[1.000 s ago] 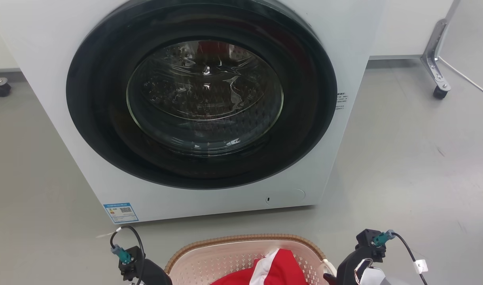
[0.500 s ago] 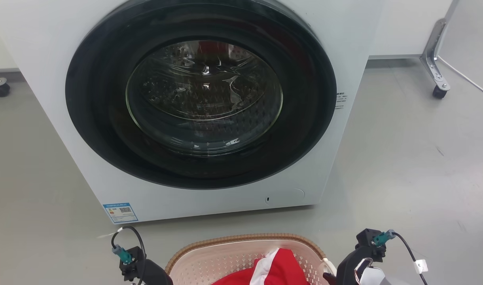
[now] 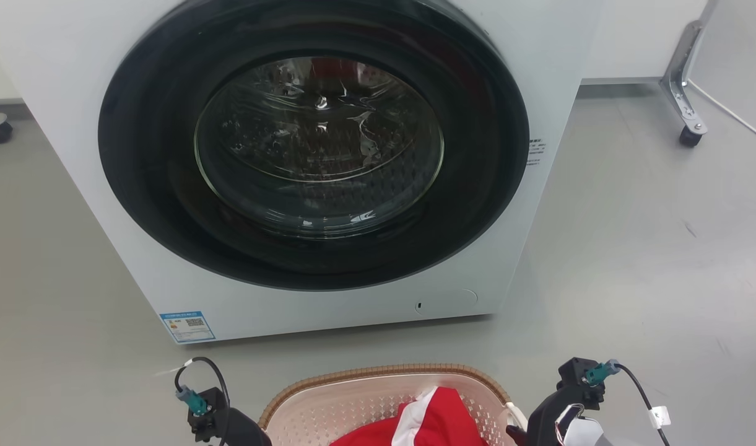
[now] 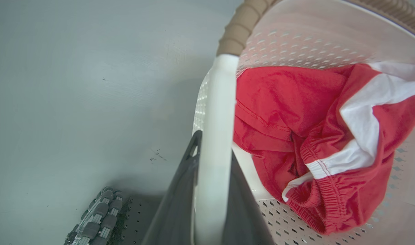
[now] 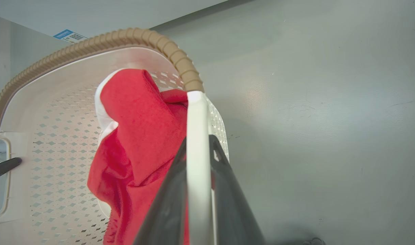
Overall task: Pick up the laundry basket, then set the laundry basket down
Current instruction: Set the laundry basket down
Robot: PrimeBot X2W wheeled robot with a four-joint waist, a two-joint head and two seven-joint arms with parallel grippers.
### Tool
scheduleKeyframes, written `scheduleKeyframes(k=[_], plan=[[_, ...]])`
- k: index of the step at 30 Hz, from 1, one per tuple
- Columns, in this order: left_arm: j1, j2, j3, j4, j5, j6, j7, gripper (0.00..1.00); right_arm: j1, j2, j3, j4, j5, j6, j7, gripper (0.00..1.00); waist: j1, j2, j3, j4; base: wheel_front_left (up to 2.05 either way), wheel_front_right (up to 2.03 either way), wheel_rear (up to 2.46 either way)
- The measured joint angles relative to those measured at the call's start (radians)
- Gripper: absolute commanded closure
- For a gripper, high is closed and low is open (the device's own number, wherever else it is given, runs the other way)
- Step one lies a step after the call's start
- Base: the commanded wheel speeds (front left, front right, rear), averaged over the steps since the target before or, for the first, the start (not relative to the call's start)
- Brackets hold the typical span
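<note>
Laundry basket (image 3: 378, 371) positioned just before washing machine (image 3: 316, 167), side handles clamped between fingers of left gripper (image 4: 212, 149) and right gripper (image 5: 197, 143), red-and-white garment (image 4: 295, 119) contained, grey floor (image 3: 631, 248) around.

The laundry basket (image 3: 328, 410) is smooth cream plastic, its rim ribbed like weave — the red garment (image 4: 278, 112) inside is soft matt cloth. Upper centre, the washing machine (image 3: 316, 161) has a glossy glass door.
</note>
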Motion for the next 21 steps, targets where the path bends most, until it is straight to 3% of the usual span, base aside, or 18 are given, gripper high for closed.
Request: scheduleKeyframes(k=[21], plan=[[-0.048,0.002,-0.023,-0.059,-0.004,0.022,-0.110,1.00,-0.069,-0.025,0.015,-0.044,0.001,0.000,-0.084,1.00,0.0001,0.0000,0.159,0.000,0.00,0.00,0.00]])
